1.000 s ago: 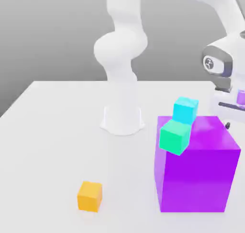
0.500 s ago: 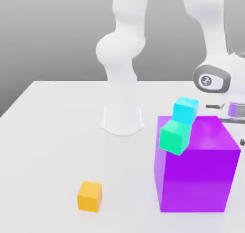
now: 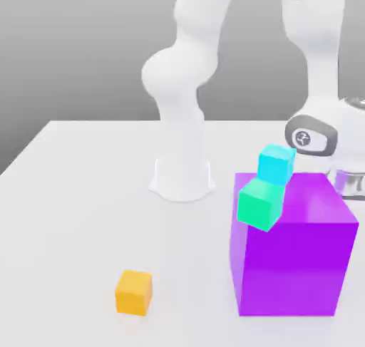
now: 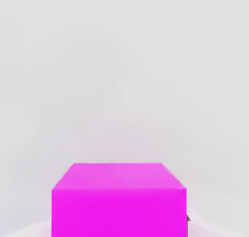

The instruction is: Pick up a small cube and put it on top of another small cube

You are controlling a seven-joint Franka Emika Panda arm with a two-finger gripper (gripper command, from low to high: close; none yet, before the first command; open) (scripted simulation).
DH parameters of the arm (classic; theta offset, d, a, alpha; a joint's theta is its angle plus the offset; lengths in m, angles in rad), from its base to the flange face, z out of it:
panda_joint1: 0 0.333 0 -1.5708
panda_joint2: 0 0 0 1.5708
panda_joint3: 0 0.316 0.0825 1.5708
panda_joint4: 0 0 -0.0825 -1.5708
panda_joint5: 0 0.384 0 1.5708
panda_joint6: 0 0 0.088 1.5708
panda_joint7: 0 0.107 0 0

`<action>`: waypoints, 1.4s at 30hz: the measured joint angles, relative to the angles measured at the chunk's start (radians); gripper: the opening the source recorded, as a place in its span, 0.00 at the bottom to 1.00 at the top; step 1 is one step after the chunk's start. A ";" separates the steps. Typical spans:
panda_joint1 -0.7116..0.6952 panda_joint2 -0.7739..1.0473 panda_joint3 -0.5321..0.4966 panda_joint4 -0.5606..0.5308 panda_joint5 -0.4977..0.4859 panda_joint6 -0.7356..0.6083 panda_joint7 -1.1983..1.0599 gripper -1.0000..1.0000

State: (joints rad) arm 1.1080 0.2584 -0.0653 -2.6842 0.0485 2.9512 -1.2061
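Operator: Exterior view first. What do you have on the table?

Tech: You see the white arm's base standing at the back of the table. A large purple cube sits toward the exterior view's right. A small green cube appears against its upper corner on the exterior view's left, and a small cyan cube shows just above and behind the green one. Whether those two rest on the purple cube or touch each other, you cannot tell. A small orange cube lies alone near the front, well apart from the others.

Operator: Where is the hand?

Tech: You find the wrist housing low at the exterior view's right, behind the purple cube, which hides the fingers.

Operator: And the task's thing?

Tech: Check the hand view. The small magenta cube sits close under the camera on the pale table surface, with its top face and one side face showing. A dark sliver, possibly a fingertip, shows at one lower edge of the cube.

Operator: State of the fingers?

Tech: You should treat them as standing apart, at least about the magenta cube's width. The magenta cube lies right at the hand, but the views do not show contact on both sides, so a grip on it cannot be confirmed.
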 joint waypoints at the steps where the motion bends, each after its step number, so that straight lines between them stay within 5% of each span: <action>1: 0.005 -0.022 -0.006 -0.004 -0.005 -0.018 0.004 0.00; 7: 0.013 -0.136 -0.021 -0.030 -0.022 -0.116 0.028 0.00; 17: 0.059 -0.073 -0.082 -0.002 -0.125 -0.149 0.265 0.00; 42: 0.224 0.006 -0.003 -0.026 -0.187 -0.144 0.409 0.00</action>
State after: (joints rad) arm 1.3317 0.2647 -0.0685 -2.7102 -0.1381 2.8077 -0.7974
